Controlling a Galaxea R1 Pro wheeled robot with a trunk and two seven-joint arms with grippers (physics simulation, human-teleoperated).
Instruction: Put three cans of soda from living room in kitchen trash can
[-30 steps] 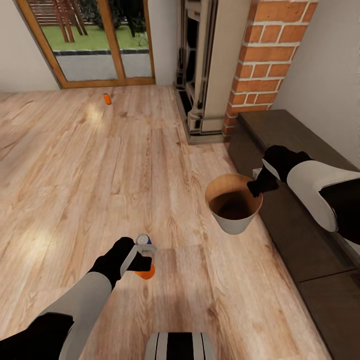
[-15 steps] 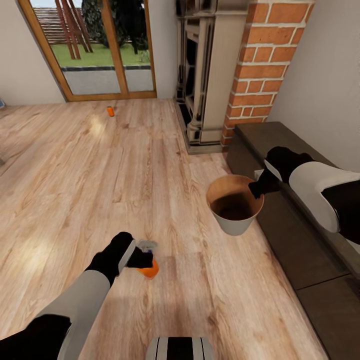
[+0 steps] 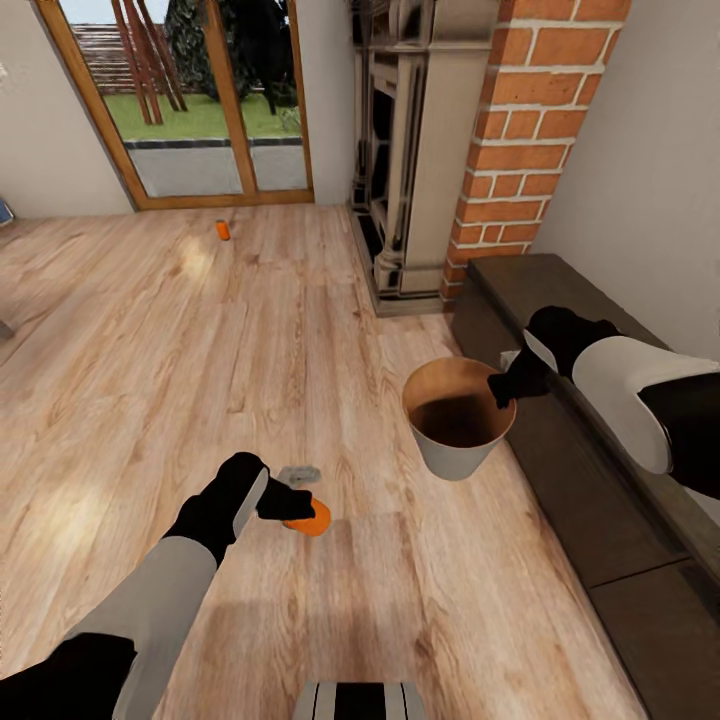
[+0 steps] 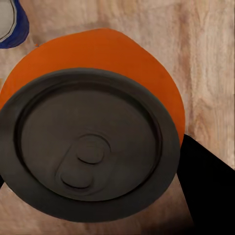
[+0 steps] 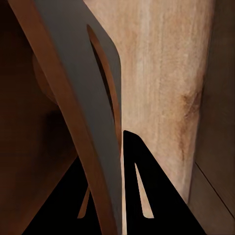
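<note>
L gripper [image 3: 290, 505] is clamped on a soda can [image 3: 314, 517], and vs a sec ago the can has moved a little with the hand, its tilt in the grip hardly changed, orange body pointing toward the bin; the arm has also edged that way. The whole head view has shifted a bit too, so part of that is camera, not things. L wrist view looks straight onto the can's dark end [image 4: 90, 147], w/ orange body behind it and the blue band and pale end of a second can [image 4: 11, 22] at the frame corner, on the wood floor [image 3: 150, 340]. That one is hidden in the head view; the greyish bit just beside the held can is part of the L gripper. R gripper [image 3: 503, 388] is pinched on the rim of the trash can [image 3: 455, 455], fingers [image 5: 134, 186] either side of the wall, bin apparently lifted off the floor near the dark bench's front edge. Another can [image 3: 222, 230] stands far off by the glass doors. Reads as: can picked, drop into bin next; nothing in the bin yet as far as its dim inside shows. Whether the held can sits firm can't be told.
</note>
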